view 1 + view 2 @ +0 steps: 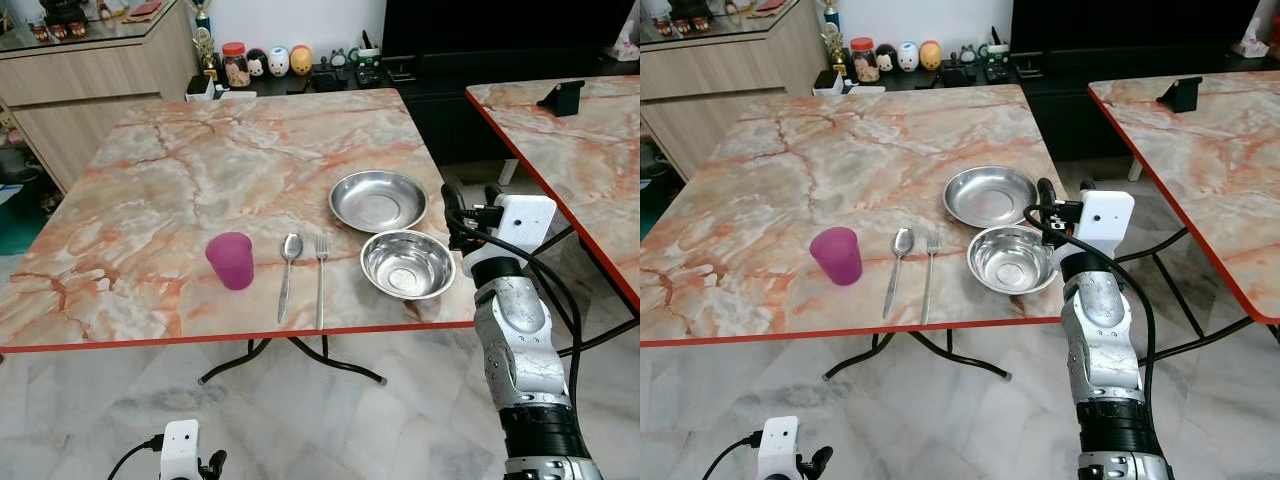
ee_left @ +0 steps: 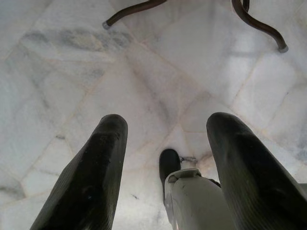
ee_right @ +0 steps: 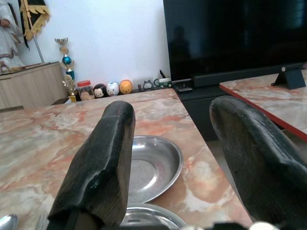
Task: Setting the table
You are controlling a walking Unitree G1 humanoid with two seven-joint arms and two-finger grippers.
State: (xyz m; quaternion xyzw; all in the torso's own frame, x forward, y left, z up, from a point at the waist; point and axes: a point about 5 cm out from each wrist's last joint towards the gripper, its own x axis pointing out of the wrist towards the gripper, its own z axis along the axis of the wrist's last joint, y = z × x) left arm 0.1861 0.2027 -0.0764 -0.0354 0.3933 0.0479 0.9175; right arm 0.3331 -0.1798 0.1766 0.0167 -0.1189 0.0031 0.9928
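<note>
At the bottom left of the left eye view, the left pincer [image 1: 205,465] hangs low over the marble floor [image 1: 330,420], and its two black fingers [image 2: 91,177] stand apart with nothing between them. At the lower right, the right arm rises beside the right edge of the tabletop [image 1: 150,200]. The right pincer [image 1: 470,198] is well above the height of the tabletop, just to the right of the steel bowl [image 1: 407,264], and its fingers [image 3: 103,163] are spread wide and hold nothing.

Near the front red edge of the tabletop, in the middle of the frame, a row of things lies from left to right: a purple cup [image 1: 231,260] standing upright, a spoon [image 1: 288,270], a fork [image 1: 320,278] just beside the spoon, and then the steel bowl. Behind the bowl, a little higher in the frame, lies a shallow steel plate [image 1: 379,200], very near the bowl.

At the upper right, a second tabletop [image 1: 580,150] with the same pattern carries a small black stand [image 1: 560,98]. At the top of the frame, small figurines [image 1: 278,62] stand along the wall.
</note>
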